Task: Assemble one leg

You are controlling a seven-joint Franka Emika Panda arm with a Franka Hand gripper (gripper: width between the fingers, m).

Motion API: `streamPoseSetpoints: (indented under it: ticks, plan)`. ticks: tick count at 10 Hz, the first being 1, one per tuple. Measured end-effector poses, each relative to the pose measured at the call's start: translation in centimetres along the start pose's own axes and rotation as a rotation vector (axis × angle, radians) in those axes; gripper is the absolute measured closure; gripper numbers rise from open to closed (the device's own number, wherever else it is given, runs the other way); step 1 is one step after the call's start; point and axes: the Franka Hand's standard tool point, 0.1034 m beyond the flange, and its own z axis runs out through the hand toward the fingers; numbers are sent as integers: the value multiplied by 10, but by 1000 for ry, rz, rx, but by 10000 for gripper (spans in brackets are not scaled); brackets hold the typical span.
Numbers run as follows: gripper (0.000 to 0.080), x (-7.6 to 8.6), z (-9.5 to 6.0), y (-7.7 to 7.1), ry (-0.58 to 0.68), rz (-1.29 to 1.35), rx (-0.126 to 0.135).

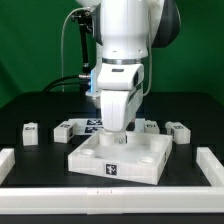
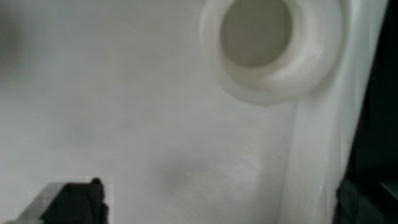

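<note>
Several legs (image 1: 30, 131) lie on both sides of the claw (image 1: 118, 140). Its jaws stand wide and empty beside a corner hole (image 2: 263, 38) in the tabletop (image 1: 150, 160).

Centre of the black table (image 1: 30, 105) lies the large white square plastic tabletop (image 1: 88, 160), with the robot's gripper (image 1: 118, 139) directly over its far half. The marker board (image 1: 92, 124) lies just behind. Two small white stubby plastic legs (image 1: 30, 133) stand at the exterior view's left, two more legs (image 1: 178, 130) at its right. The white plastic rail (image 1: 110, 198) runs along the near edge.
</note>
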Motion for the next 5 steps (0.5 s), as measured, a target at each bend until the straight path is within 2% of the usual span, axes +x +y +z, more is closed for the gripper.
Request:
streamPoseSetpoints:
  ticks: [1, 2, 3, 4, 5]
  plan:
    - [236, 1, 0, 0, 1, 0, 0]
    - [377, 3, 0, 0, 1, -1, -1]
    - [377, 3, -1, 0, 2, -1, -2]
    - [561, 3, -1, 0, 2, 1, -3]
    - [561, 4, -2, 0, 2, 7, -3]
